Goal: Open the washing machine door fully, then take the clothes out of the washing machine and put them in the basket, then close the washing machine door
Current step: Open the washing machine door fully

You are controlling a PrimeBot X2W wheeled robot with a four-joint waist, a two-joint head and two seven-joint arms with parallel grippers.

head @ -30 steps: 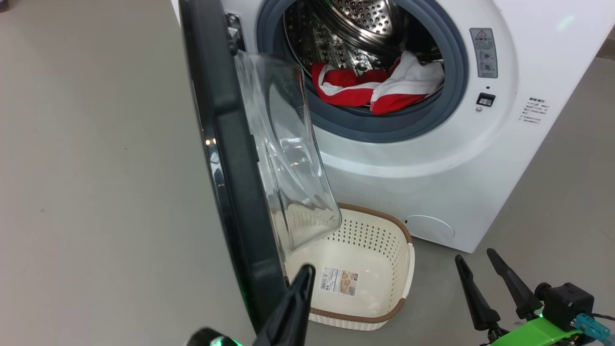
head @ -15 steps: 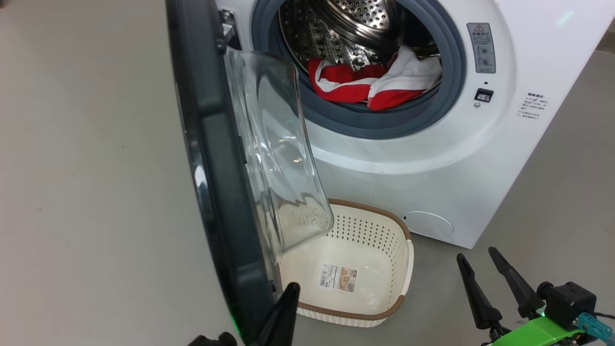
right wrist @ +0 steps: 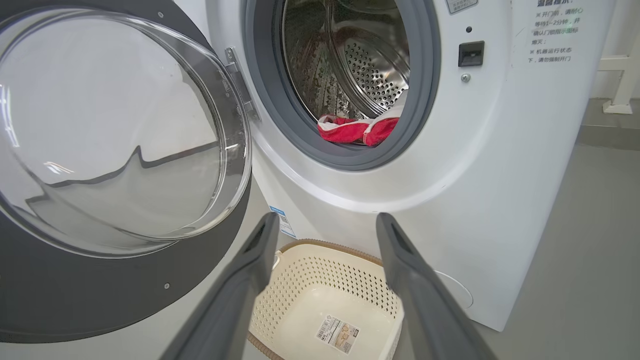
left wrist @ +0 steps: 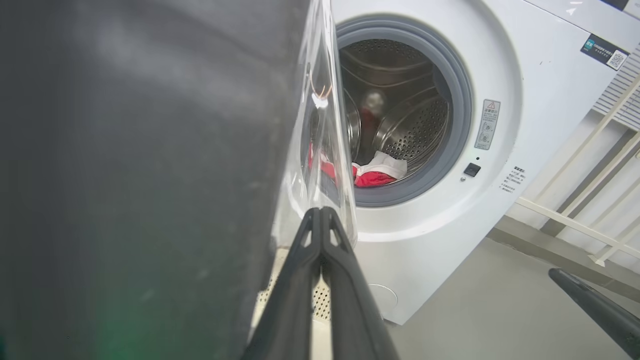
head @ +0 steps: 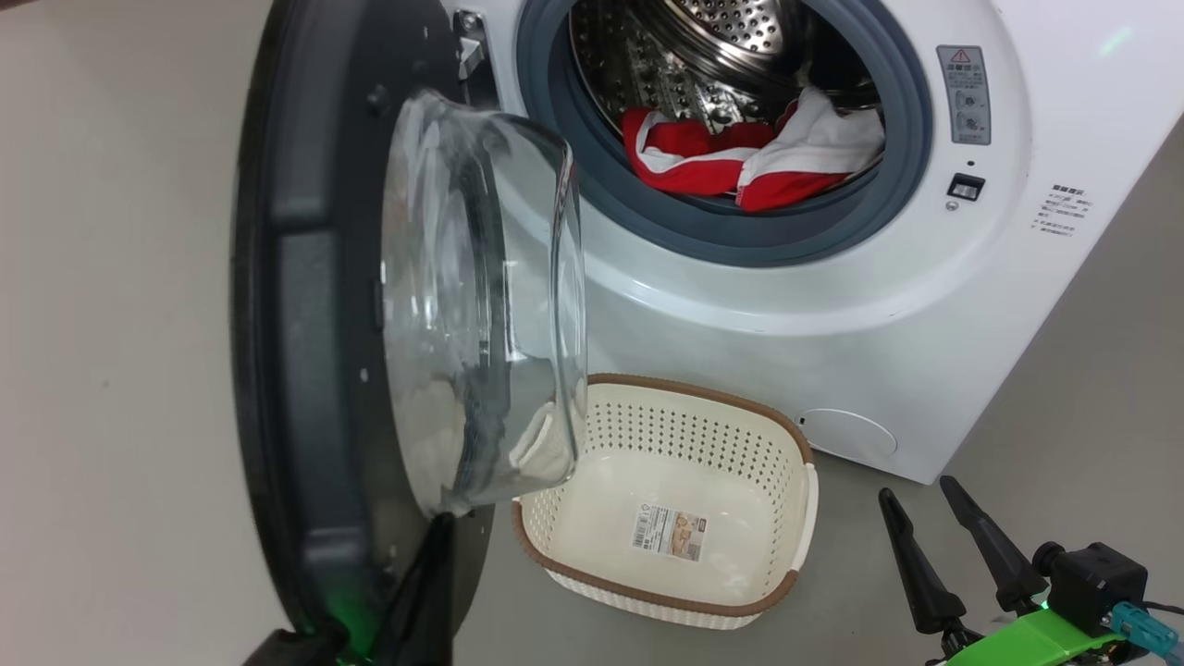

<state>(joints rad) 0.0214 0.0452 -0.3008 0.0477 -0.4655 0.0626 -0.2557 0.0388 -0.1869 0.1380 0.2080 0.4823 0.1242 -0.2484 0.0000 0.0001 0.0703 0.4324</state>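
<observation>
head view: the washing machine door [head: 305, 388] is swinging wider at the left of the frame, its glass bowl [head: 462, 305] facing right. as for the opening step, i cannot tell whether the door is at its stop. the clothes [head: 740, 166] lie in the drum [head: 721, 55] of the washing machine [head: 832, 342] at upper centre, none taken out. the basket [head: 680, 430] sits empty on the floor [head: 111, 277] at lower centre, just below the opening. unloading and closing are both left. the left gripper [head: 435, 546] rises at the lower left across the door's bottom rim. the right gripper [head: 916, 490] waits at the lower right, jaws apart and holding nothing.

left wrist view: here the left jaws are plainly pressed together with nothing between them, just beside the edge of the glass bowl. whether they touch it i cannot tell. a patch of red shows past the glass at centre.

right wrist view: this gives the door's inner face nearly square-on at the left, the hinge [right wrist: 237, 75], and an unobstructed opening with the clothes at the drum's front lip. the basket's bare bottom and label [right wrist: 337, 332] show between the wide jaws at lower centre.
</observation>
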